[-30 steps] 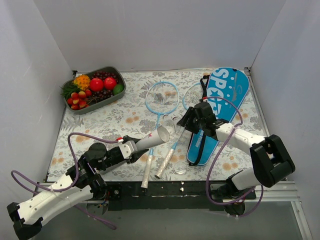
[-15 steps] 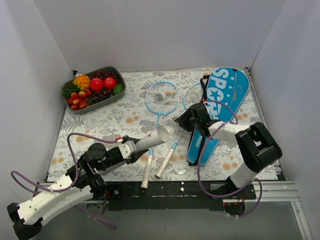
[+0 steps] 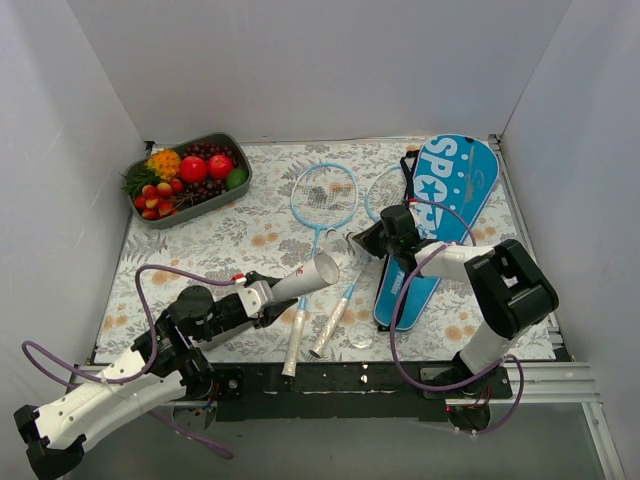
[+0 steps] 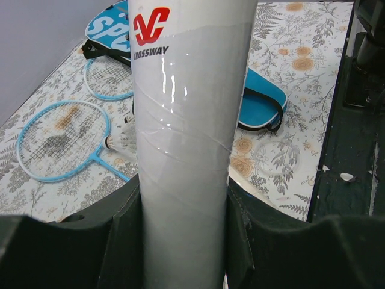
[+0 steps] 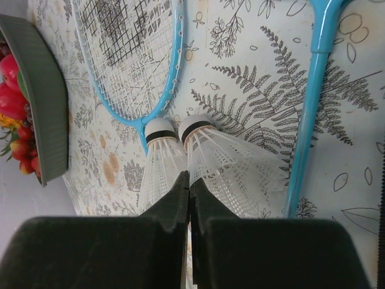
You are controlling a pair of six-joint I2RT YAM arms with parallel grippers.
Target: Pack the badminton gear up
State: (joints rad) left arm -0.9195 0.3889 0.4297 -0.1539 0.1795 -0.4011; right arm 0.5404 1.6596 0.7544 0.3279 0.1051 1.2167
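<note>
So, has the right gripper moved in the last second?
Yes. In the top view the right gripper has shifted left, away from the blue bag and toward the shuttlecocks lying by the racket shafts.

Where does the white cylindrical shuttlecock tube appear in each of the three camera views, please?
Top external: the white cylindrical shuttlecock tube is at lower centre, slanting up to the right.
Left wrist: it fills the centre, clamped between the left fingers.
Right wrist: not in it.
Shared landmark: the light-blue racket head with white strings.
</note>
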